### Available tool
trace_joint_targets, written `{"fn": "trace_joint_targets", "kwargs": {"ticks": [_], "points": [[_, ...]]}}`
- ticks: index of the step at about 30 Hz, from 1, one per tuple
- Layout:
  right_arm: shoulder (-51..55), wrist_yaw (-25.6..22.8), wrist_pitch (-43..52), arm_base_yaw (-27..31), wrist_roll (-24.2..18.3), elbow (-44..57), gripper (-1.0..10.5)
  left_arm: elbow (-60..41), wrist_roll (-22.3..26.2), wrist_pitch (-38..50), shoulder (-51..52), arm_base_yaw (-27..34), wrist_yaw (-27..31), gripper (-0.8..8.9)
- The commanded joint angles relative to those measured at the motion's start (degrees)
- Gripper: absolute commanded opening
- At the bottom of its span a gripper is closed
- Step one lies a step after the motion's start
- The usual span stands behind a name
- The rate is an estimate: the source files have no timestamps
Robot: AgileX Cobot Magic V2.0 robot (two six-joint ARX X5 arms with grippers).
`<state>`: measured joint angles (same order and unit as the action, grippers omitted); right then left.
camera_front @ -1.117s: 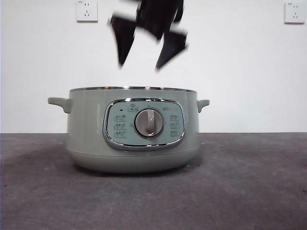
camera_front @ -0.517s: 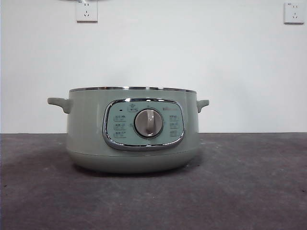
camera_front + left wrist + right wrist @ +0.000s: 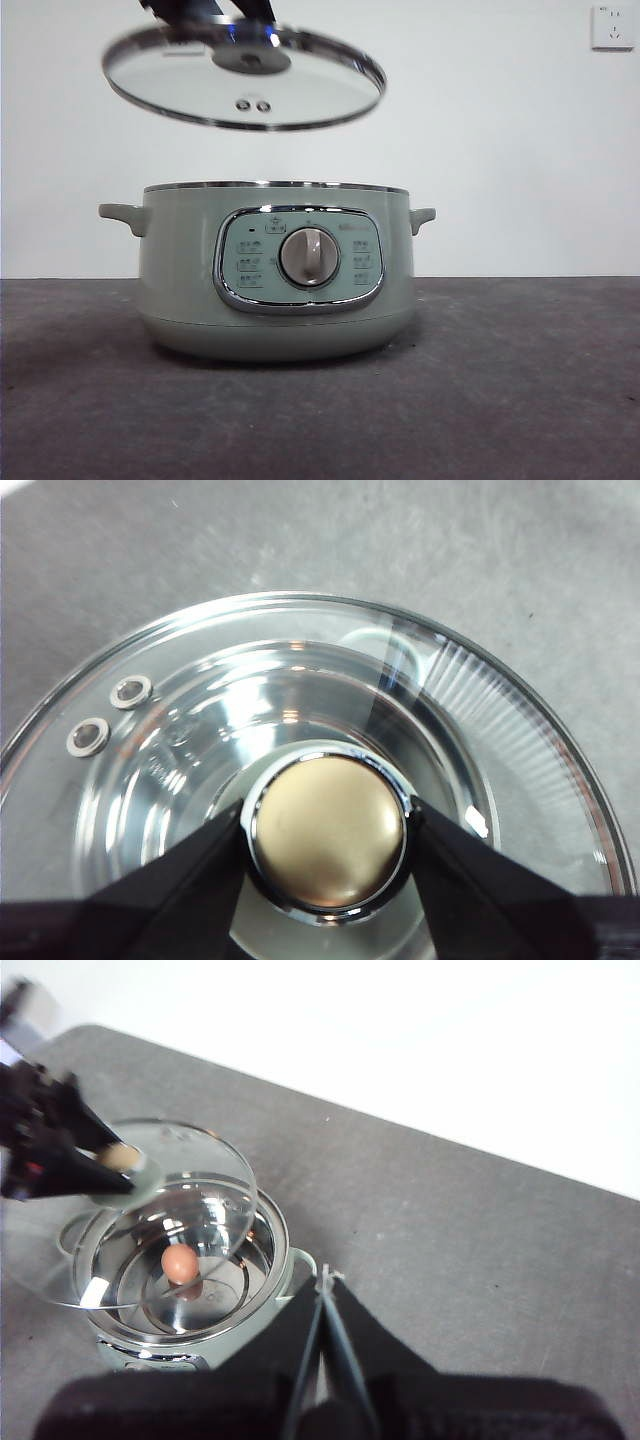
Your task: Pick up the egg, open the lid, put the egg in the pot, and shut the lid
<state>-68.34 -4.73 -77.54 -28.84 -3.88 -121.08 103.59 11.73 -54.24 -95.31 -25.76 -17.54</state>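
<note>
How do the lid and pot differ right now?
The round glass lid with steel rim hangs tilted in the air, held at its knob by the left gripper; the sage-green electric pot stands level and open on the table. The lid is clear and shallow; the pot is opaque and deep, with the brown egg inside. Both are round.

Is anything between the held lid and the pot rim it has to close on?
Nothing visible. The left gripper holds the lid by its knob above the pot, tilted. The egg lies inside on the bottom, below the rim.
</note>
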Motion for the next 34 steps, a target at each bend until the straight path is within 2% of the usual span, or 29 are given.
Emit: {"fn": "trace_joint_targets", "kwargs": {"ticks": [1, 16, 21, 26, 34], "points": [[2.0, 0.2, -1.4, 0.0, -0.2, 1.7, -0.2, 0.4, 1.0, 3.0, -1.3, -0.6, -0.4, -0.08], [13.5, -1.1, -1.4, 0.0, -0.2, 17.1, -0.1, 0.4, 1.0, 5.2, -9.3, -1.2, -0.3, -0.08], [13.8, -1.2, -1.4, 0.0, -0.3, 17.9, -0.1, 0.4, 1.0, 5.0, -10.3, -1.4, -0.1, -0.08], [13.8, -1.3, -1.4, 0.0, -0.7, 17.9, -0.1, 0.3, 1.0, 4.0, -10.8, -1.8, 2.6, -0.08], [13.8, -1.3, -1.4, 0.0, -0.9, 17.9, -0.1, 0.3, 1.0, 2.6, -10.8, -1.9, 2.6, -0.08]]}}
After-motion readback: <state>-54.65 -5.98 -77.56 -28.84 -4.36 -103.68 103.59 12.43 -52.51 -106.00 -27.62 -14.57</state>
